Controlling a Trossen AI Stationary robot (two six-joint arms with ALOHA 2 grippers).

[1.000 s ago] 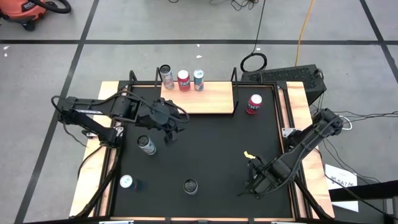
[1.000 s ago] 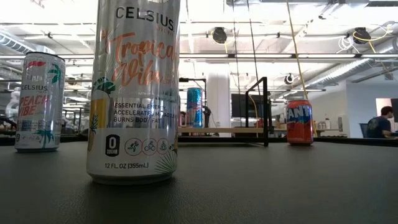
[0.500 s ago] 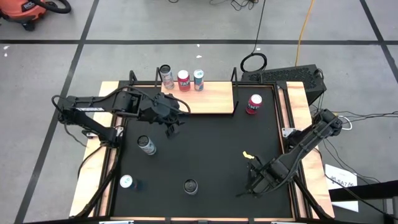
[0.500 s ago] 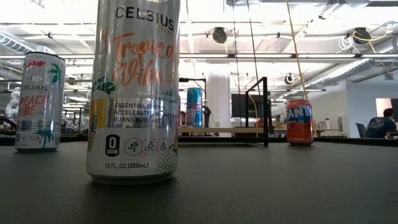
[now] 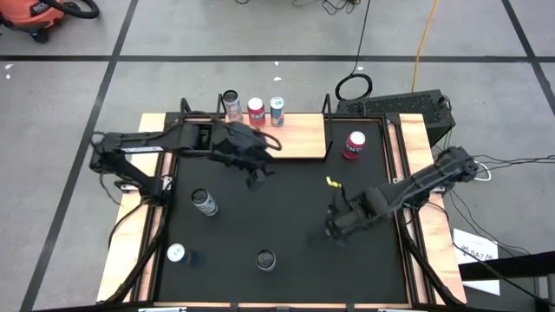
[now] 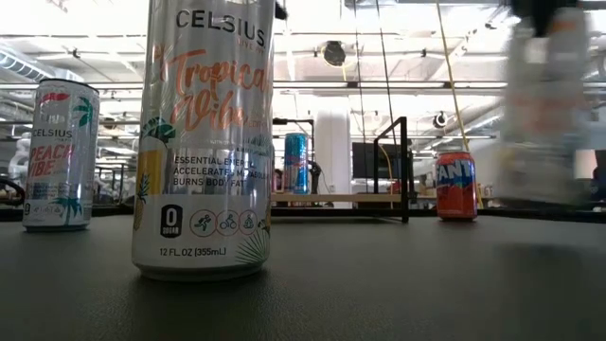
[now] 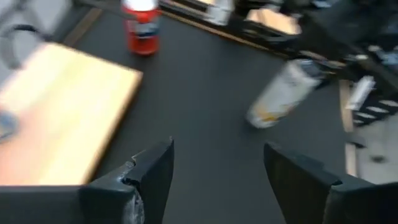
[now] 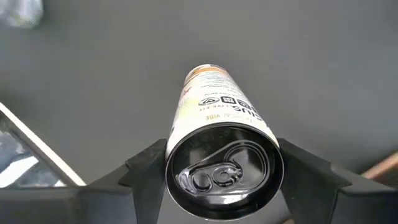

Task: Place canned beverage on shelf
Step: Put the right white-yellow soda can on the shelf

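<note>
A two-armed robot works a black mat (image 5: 295, 217) laid on a wooden tabletop (image 5: 429, 260), where several drink cans stand.

The right gripper (image 8: 217, 163), at about 4 o'clock from the mat's centre in the overhead view, has its fingers (image 8: 146, 171) clamped on either side of a white canned beverage (image 8: 217, 134), the pull-tab end toward the wrist camera. From table height the held can (image 6: 542, 104) shows as a blur hanging above the mat.

The left gripper (image 7: 214, 167) reaches over the mat just off the 6 o'clock edge of the shelf (image 5: 290, 139); its fingers (image 7: 149, 174) are spread with nothing between them.

The shelf, a light wooden board with black end posts, lies at 12 o'clock on the mat. Three cans stand along its far edge: a silver can (image 5: 231, 105), a red can (image 5: 256, 110) and a blue can (image 5: 277, 110).

A red Fanta can (image 5: 354, 144) stands on the mat at 3 o'clock of the shelf. Three more stand toward 7 o'clock: a tall Celsius can (image 6: 202, 142), a second Celsius can (image 6: 59, 156) and one further upright can (image 5: 205, 202).
</note>
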